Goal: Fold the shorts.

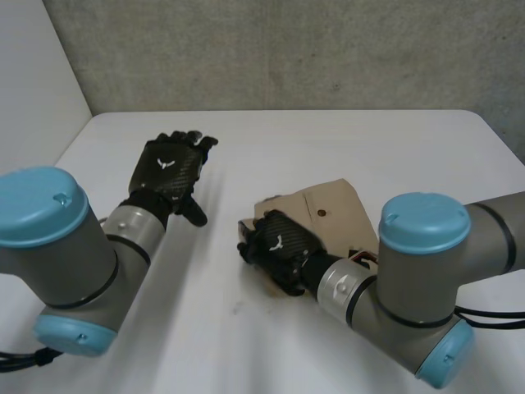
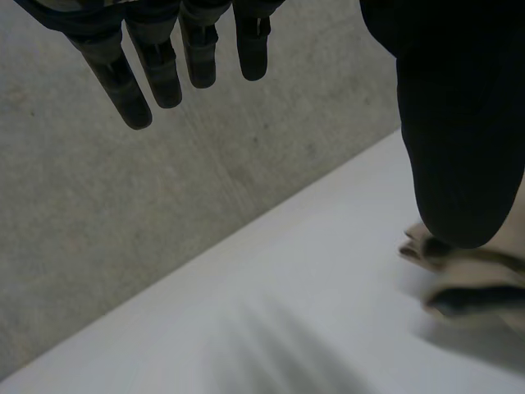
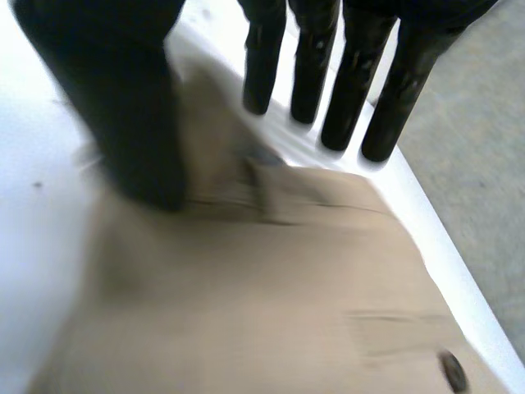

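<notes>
Tan shorts (image 1: 328,209) lie folded into a compact, roughly square shape, flat on the white table (image 1: 344,139). They are at 4 o'clock from the left hand (image 1: 168,168), well apart from it. A dark button (image 1: 321,213) sits on the top layer, and the right wrist view shows a pocket seam.

The right hand (image 1: 279,242) is moving just above the shorts' 8 o'clock corner. Its fingers (image 3: 353,82) are straight and apart, its thumb (image 3: 123,107) is over the cloth, and nothing is pinched.

The left hand is over bare table with its fingers (image 2: 156,74) straight and spread, holding nothing.
</notes>
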### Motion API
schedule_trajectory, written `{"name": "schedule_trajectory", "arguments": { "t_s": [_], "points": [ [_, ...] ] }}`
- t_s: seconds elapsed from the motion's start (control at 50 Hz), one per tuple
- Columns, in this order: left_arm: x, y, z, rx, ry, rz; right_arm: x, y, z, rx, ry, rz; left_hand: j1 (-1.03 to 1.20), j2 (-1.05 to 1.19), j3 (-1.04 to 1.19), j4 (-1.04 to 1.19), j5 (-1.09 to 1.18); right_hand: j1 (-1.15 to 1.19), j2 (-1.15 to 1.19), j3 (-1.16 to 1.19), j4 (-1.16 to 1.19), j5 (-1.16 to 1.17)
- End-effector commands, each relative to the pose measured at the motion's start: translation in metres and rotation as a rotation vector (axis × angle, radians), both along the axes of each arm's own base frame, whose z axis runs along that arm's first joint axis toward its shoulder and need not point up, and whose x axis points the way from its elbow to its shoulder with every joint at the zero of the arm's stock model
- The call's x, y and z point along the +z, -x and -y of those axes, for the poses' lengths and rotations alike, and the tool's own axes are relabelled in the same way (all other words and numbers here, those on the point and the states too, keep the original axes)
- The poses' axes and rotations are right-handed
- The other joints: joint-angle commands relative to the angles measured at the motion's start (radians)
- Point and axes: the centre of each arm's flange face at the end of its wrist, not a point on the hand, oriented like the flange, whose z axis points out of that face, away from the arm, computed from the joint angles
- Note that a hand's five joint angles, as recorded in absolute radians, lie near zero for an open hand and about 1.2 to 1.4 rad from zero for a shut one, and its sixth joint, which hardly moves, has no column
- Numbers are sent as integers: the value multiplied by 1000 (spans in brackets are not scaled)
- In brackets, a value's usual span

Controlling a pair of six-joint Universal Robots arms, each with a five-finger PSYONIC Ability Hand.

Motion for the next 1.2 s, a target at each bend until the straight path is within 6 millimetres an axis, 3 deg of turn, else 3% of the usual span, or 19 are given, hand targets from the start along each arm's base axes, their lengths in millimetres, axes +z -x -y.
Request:
{"name": "schedule_trajectory", "arguments": {
  "t_s": [0.02, 0.08, 0.16, 0.22, 0.32, 0.38, 0.46, 0.64, 0.68, 0.7, 0.76, 0.78, 0.9, 0.92, 0.98, 1.0, 1.02, 1.08, 1.2],
  "points": [
    [22, 18, 14, -23, 73, -44, 59, 32, 43, -268, -121, 275, 2, -3, -17, -9, -24, -147, -218, -222, -219, -244],
    [21, 44, 9, -84, 80, -62, 79, 52, 63, -392, -195, 412, 5, 0, -14, -6, -21, -147, -218, -222, -219, -244],
    [12, 75, -2, -161, 43, -82, 74, 72, 84, -491, -273, 470, 11, 6, -8, 0, -15, -150, -221, -225, -222, -247],
    [-4, 90, -7, -193, -21, -83, 55, 77, 92, -538, -316, 436, 20, 15, 1, 9, -7, -156, -227, -231, -228, -253],
    [-48, 113, -24, -242, -185, -43, 21, 81, 101, -574, -382, 315, 23, 17, 4, 12, -4, -181, -251, -256, -253, -278],
    [-67, 115, -28, -235, -237, -5, -2, 86, 103, -589, -401, 214, 31, 26, 13, 21, 5, -181, -251, -256, -253, -278],
    [-88, 105, -27, -134, -294, 70, -13, 89, 106, -592, -382, 148, 37, 32, 19, 27, 11, -181, -251, -256, -253, -278],
    [-98, 86, -43, -86, -389, 190, -20, 98, 108, -637, -344, 43, 37, 32, 18, 27, 11, -181, -251, -256, -253, -278],
    [-85, 86, -46, -92, -371, 173, -15, 97, 107, -628, -330, 35, 32, 26, 13, 21, 5, -181, -251, -256, -253, -278],
    [-64, 88, -50, -105, -336, 140, -6, 95, 105, -618, -312, 46, 26, 20, 7, 15, -1, -181, -251, -256, -253, -278],
    [-31, 88, -55, -118, -278, 88, 13, 95, 105, -616, -266, 80, 17, 12, -2, 6, -9, -181, -251, -256, -253, -278],
    [-12, 87, -57, -123, -242, 55, 28, 94, 105, -614, -229, 110, 11, 6, -8, 0, -15, -181, -251, -256, -253, -278],
    [52, 73, -59, -112, -126, -51, 99, 98, 106, -657, -89, 305, 8, 3, -11, -3, -18, -181, -251, -256, -253, -278],
    [59, 69, -58, -101, -112, -62, 122, 102, 105, -683, -52, 386, 8, 3, -11, -3, -18, -181, -251, -256, -253, -278],
    [93, 41, -38, -19, -50, -118, 155, 110, 101, -715, 20, 500, 8, 3, -11, -3, -18, -181, -251, -256, -253, -278],
    [102, 32, -33, 8, -34, -134, 174, 115, 96, -727, 67, 564, 8, 3, -11, -3, -18, -181, -251, -256, -253, -278],
    [117, 15, -26, 52, -7, -154, 183, 118, 94, -732, 89, 588, 11, 6, -8, 0, -15, -181, -251, -256, -253, -278],
    [128, -6, -19, 102, 7, -159, 201, 123, 86, -744, 142, 630, 8, 3, -11, -3, -18, -181, -251, -256, -253, -278],
    [131, -28, -11, 130, -26, -142, 203, 126, 83, -758, 137, 625, 2, -3, -17, -9, -24, -181, -251, -256, -253, -278]
  ]
}}
